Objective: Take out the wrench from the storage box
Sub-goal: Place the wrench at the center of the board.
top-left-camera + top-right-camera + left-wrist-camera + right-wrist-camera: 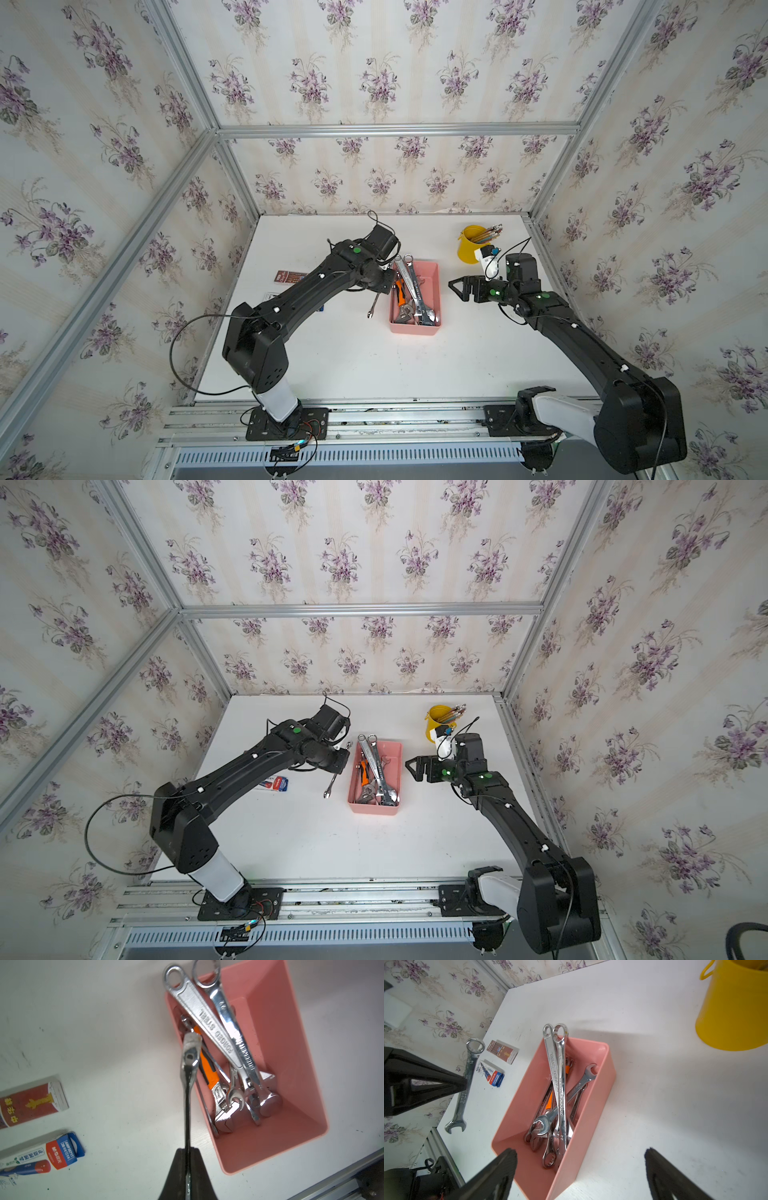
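Glossy metal wrench, smooth pink plastic storage box, matt white tabletop

Your white table carries a few things. The pink storage box sits flat near its middle. Beyond it, toward the far right corner, you see the yellow cup standing upright. Left of the box lie a red-brown carton and a blue-and-red pack, near each other, not touching.
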